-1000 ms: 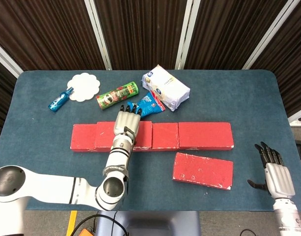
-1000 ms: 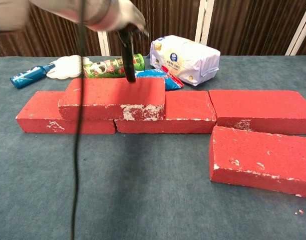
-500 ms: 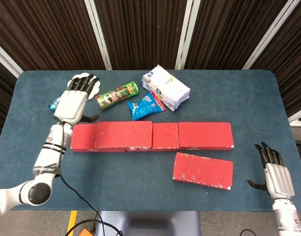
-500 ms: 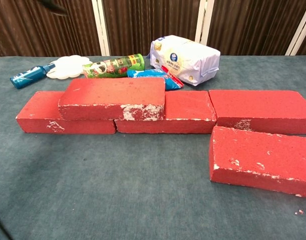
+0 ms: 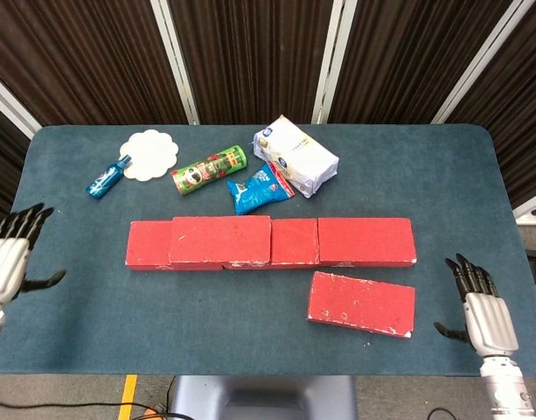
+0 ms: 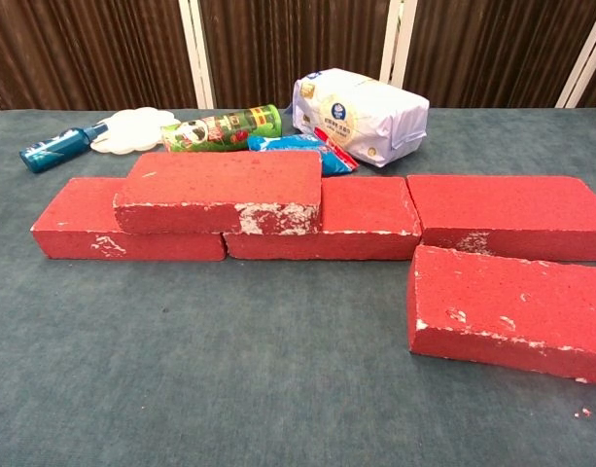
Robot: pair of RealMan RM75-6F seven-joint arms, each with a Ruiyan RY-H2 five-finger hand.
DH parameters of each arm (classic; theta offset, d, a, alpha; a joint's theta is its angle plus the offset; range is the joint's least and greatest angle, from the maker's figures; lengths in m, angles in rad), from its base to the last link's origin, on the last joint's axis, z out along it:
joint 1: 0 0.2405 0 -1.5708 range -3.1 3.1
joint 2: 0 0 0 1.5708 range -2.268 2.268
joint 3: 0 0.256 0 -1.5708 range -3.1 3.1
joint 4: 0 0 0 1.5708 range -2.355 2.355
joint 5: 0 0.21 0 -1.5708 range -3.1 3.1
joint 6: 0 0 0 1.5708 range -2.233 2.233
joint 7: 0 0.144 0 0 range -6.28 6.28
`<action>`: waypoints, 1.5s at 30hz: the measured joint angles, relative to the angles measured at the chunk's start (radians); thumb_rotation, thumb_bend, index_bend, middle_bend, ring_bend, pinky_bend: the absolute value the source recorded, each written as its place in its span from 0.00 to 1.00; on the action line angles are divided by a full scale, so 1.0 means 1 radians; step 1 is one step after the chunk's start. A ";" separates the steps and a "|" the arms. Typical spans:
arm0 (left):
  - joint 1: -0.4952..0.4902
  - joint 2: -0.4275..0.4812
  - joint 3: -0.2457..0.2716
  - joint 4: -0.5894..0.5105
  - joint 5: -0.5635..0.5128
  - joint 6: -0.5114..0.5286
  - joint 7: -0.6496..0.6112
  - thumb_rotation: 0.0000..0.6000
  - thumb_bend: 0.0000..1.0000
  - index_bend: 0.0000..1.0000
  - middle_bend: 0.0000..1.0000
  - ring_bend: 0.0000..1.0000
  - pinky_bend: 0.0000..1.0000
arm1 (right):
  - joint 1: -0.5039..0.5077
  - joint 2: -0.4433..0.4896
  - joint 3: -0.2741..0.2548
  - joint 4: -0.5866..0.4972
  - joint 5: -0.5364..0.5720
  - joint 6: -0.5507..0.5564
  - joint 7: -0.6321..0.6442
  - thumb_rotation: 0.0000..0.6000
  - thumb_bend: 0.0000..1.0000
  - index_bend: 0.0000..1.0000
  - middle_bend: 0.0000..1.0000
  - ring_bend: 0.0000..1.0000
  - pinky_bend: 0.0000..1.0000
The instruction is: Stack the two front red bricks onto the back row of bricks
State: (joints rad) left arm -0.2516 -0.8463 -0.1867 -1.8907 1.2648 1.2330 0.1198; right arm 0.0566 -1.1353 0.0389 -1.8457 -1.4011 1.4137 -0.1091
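Observation:
A back row of red bricks point(image 5: 364, 241) point(image 6: 507, 214) runs across the middle of the table. One red brick point(image 5: 220, 241) point(image 6: 220, 190) lies stacked on top of the row's left part. Another red brick point(image 5: 361, 303) point(image 6: 511, 311) lies flat on the table in front of the row's right end. My left hand point(image 5: 7, 262) hovers at the table's left edge, fingers spread, holding nothing. My right hand point(image 5: 483, 311) is at the front right, fingers spread and empty, right of the front brick. Neither hand shows in the chest view.
Behind the row lie a blue bottle point(image 5: 107, 177), a white doily point(image 5: 149, 154), a green can point(image 5: 210, 169) on its side, a blue snack bag point(image 5: 263, 187) and a white packet point(image 5: 295, 157). The blue table point(image 5: 250, 324) ends close in front.
My left hand has lifted off the stacked brick and swung left, out to the table's left edge. The right hand has edged slightly toward the front brick. No brick has moved.

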 measured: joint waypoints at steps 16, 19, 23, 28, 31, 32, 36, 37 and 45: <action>0.176 -0.226 0.136 0.229 0.132 0.252 0.009 1.00 0.19 0.00 0.00 0.00 0.04 | 0.087 -0.060 -0.010 -0.283 0.141 -0.110 -0.404 1.00 0.00 0.15 0.07 0.01 0.00; 0.185 -0.236 0.144 0.243 0.139 0.259 -0.002 1.00 0.19 0.00 0.00 0.00 0.04 | 0.120 -0.096 -0.012 -0.350 0.242 -0.131 -0.515 1.00 0.00 0.15 0.07 0.01 0.00; 0.194 -0.233 0.147 0.230 0.148 0.270 -0.006 1.00 0.19 0.00 0.00 0.00 0.04 | 0.160 -0.154 -0.011 -0.392 0.346 -0.125 -0.655 1.00 0.00 0.13 0.07 0.01 0.00; 0.197 -0.231 0.148 0.224 0.149 0.268 -0.005 1.00 0.19 0.00 0.00 0.00 0.04 | 0.209 -0.207 0.008 -0.419 0.484 -0.077 -0.768 1.00 0.00 0.13 0.07 0.01 0.00; 0.197 -0.235 0.150 0.222 0.154 0.267 0.007 1.00 0.19 0.00 0.00 0.00 0.04 | 0.239 -0.219 0.034 -0.420 0.553 -0.053 -0.786 1.00 0.00 0.13 0.07 0.01 0.00; 0.196 -0.237 0.151 0.222 0.154 0.263 0.013 1.00 0.19 0.00 0.00 0.00 0.04 | 0.247 -0.221 0.041 -0.418 0.570 -0.048 -0.788 1.00 0.00 0.13 0.07 0.01 0.00; 0.193 -0.242 0.151 0.219 0.146 0.249 0.024 1.00 0.19 0.00 0.00 0.00 0.04 | 0.277 -0.220 0.070 -0.403 0.639 -0.043 -0.785 1.00 0.00 0.13 0.07 0.01 0.00; 0.192 -0.243 0.150 0.219 0.144 0.249 0.027 1.00 0.19 0.00 0.00 0.00 0.04 | 0.287 -0.219 0.078 -0.395 0.661 -0.045 -0.780 1.00 0.00 0.13 0.07 0.01 0.00; 0.196 -0.242 0.146 0.207 0.131 0.249 0.040 1.00 0.20 0.00 0.00 0.00 0.04 | 0.363 -0.226 0.119 -0.331 0.794 -0.073 -0.762 1.00 0.00 0.13 0.07 0.01 0.00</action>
State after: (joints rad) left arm -0.0553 -1.0888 -0.0405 -1.6841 1.3960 1.4821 0.1596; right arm 0.4194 -1.3614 0.1580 -2.1769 -0.6069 1.3403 -0.8709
